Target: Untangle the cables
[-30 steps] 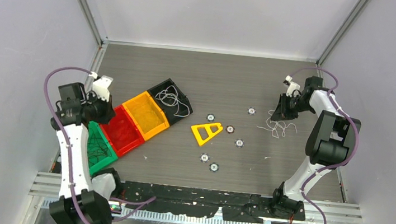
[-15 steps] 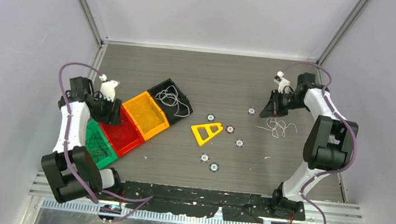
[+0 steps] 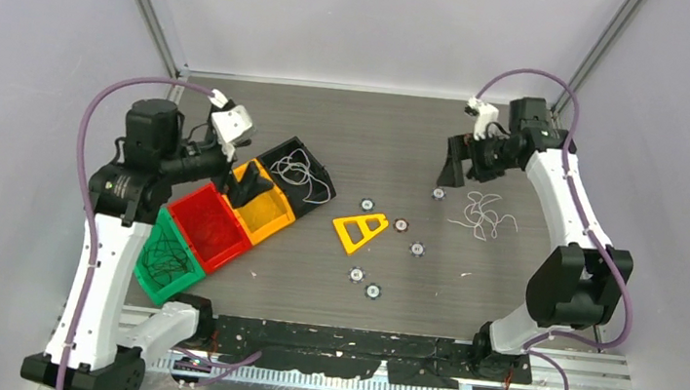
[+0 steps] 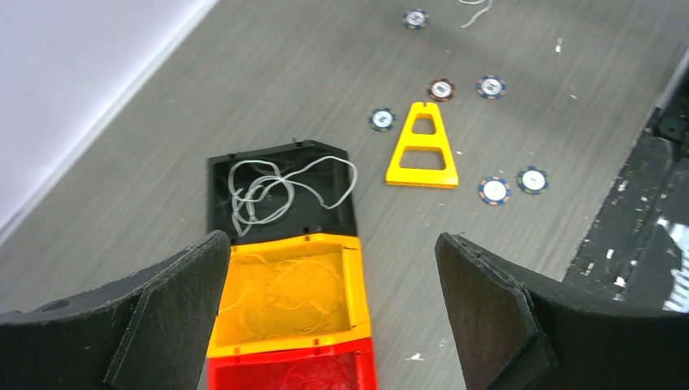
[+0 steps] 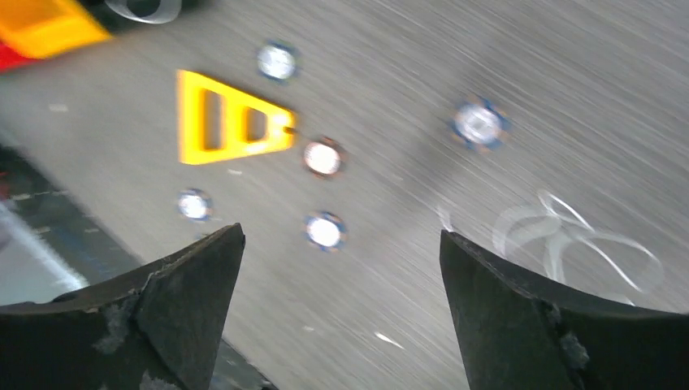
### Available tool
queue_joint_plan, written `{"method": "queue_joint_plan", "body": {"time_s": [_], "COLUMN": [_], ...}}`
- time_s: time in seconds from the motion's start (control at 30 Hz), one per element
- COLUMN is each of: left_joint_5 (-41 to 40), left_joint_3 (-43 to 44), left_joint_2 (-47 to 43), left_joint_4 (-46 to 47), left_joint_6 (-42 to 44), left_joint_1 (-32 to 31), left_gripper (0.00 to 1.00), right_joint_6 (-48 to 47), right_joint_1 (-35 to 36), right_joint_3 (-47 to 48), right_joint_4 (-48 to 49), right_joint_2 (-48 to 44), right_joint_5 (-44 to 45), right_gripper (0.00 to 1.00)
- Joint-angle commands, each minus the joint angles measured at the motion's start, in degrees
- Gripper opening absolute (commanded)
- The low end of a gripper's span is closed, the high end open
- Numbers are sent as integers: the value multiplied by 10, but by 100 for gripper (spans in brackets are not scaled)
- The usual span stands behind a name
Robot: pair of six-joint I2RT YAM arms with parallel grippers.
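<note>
A loose bunch of white cables [image 3: 484,214] lies on the table at the right, blurred in the right wrist view [image 5: 569,244]. My right gripper [image 3: 457,164] hangs up and to the left of it, open and empty [image 5: 341,317]. More white cable [image 4: 268,191] rests in the black bin [image 3: 279,155]. Thin yellow strands lie in the yellow bin [image 4: 361,284], red ones in the red bin [image 3: 210,224], black ones in the green bin [image 3: 162,261]. My left gripper [image 3: 249,187] hovers open and empty over the yellow bin [image 4: 329,317].
A yellow triangular frame [image 3: 360,228] sits mid-table with several poker chips [image 3: 417,249] scattered around it. The four bins stand in a diagonal row at the left. A black strip [image 3: 354,338] runs along the near edge. Walls close in the left, right and back.
Both grippers have opened. The left arm rose and swung from the green and red bins over to the yellow one. The right gripper lifted up and left, away from the white cables.
</note>
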Motion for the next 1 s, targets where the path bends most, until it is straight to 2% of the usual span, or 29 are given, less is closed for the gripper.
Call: {"method": "queue_joint_plan", "body": {"time_s": [0.0, 0.07, 0.2, 0.33, 0.4, 0.47, 0.53, 0.57, 0.6, 0.63, 0.67, 0.7, 0.77, 0.87, 0.97], "left_joint_5": [-16, -19, -33, -78, -104, -126, -132, -132, -133, -133, -133, -134, -125, -71, 5], "left_joint_3": [-27, -36, -56, -64, -73, -83, -91, -95, -99, -102, -106, -109, -118, -135, -168], "left_joint_2": [23, 24, 23, 21, 15, 5, -5, -8, -13, -17, -23, -26, -31, -40, -42], "left_joint_4": [46, 60, 85, 92, 95, 101, 101, 100, 99, 98, 99, 102, 114, 149, 234], "left_joint_6": [-66, -77, -84, -87, -88, -94, -98, -100, -103, -105, -108, -111, -120, -128, -153], "left_joint_1": [-42, -54, -68, -68, -69, -68, -69, -69, -68, -68, -68, -69, -68, -68, -68], "left_gripper": [100, 99, 99, 100, 100, 100, 100, 99, 100, 99, 100, 100, 99, 100, 100], "right_joint_6": [-87, -99, -93, -79, -74, -69, -64, -61, -60, -58, -56, -54, -53, -48, -33], "right_joint_1": [-79, -111, -130, -130, -128, -123, -115, -112, -105, -101, -92, -86, -65, -22, 34], "right_joint_3": [-50, -75, -93, -80, -61, -47, -34, -29, -22, -16, -15, -13, -12, -6, 19], "right_joint_4": [-37, -17, 6, 32, 29, 33, 41, 44, 43, 41, 41, 40, 42, 47, 52], "right_joint_2": [-25, -16, 42, 119, 157, 187, 209, 220, 222, 223, 219, 207, 177, 129, 79], "right_joint_5": [238, 288, 316, 286, 256, 236, 230, 227, 224, 212, 203, 181, 137, 61, -33], "right_gripper": [96, 95, 95, 98, 93, 83, 66, 52, 44, 31, 25, 13, 7, 6, 6]}}
